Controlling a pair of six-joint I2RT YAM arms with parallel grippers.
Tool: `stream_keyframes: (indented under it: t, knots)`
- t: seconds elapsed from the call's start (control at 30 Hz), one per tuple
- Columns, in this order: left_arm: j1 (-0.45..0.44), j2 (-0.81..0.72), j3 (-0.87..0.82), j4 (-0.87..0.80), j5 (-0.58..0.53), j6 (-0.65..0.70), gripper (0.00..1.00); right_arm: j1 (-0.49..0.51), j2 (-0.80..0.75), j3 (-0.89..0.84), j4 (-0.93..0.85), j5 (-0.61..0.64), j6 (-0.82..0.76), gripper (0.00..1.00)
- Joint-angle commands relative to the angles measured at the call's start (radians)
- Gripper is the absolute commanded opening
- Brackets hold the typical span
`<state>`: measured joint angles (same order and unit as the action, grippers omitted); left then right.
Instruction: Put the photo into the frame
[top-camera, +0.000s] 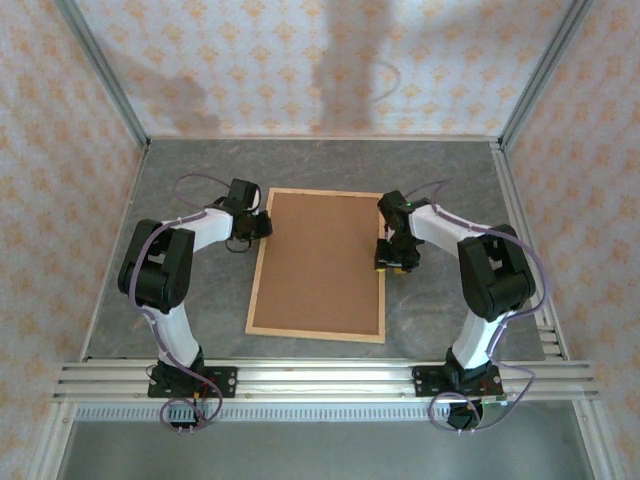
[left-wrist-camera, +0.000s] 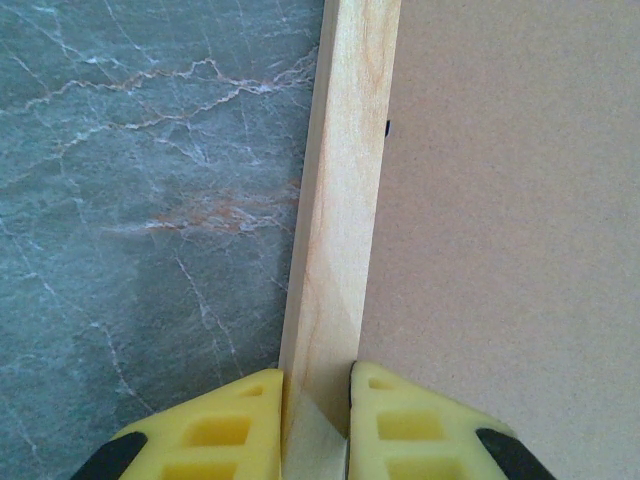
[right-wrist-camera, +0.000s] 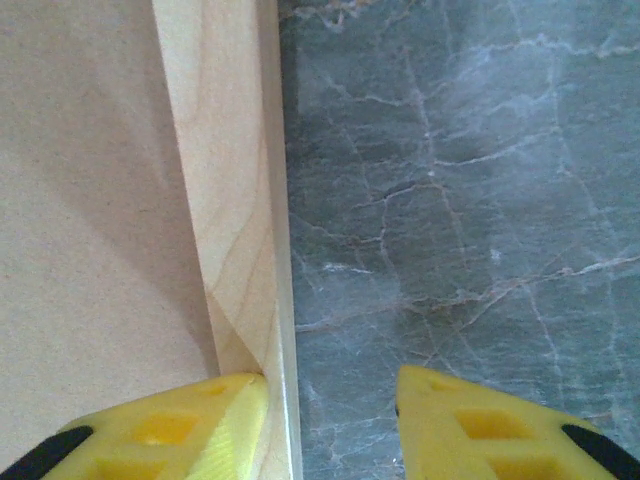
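Frame (top-camera: 315, 335): left side clamped in left tool (left-wrist-camera: 317, 392); right side astride part-open right tool (right-wrist-camera: 331, 392), seemingly ungripped.

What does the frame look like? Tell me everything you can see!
The frame is a big rectangle of thin, pale wood strips with visible grain, lying flat on the grey marbled table. A brown board fills it. The left gripper pinches its left strip; the right gripper, open, straddles its right strip.
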<state>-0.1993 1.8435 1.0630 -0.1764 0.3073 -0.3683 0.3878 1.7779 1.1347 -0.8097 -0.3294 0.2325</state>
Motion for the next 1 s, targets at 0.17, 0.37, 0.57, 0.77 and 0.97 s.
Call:
stream_keyframes:
  t: [0.17,0.37,0.57,0.77,0.97]
  knots:
    - [-0.026,0.057,-0.034,-0.049,0.026,-0.02,0.17,0.039,0.052,-0.002,0.013,-0.022,0.013,0.41]
    - [-0.026,0.057,-0.034,-0.049,0.026,-0.02,0.17,0.062,0.061,-0.012,0.028,-0.038,0.027,0.41]
    - [-0.026,0.057,-0.033,-0.05,0.027,-0.02,0.17,0.09,0.077,0.0,0.02,-0.008,0.026,0.43]
    - [-0.028,0.059,-0.032,-0.049,0.027,-0.02,0.17,0.117,0.093,0.023,0.008,0.034,0.026,0.46]
    - [-0.028,0.059,-0.031,-0.051,0.028,-0.02,0.17,0.144,0.119,0.041,0.004,0.055,0.022,0.49]
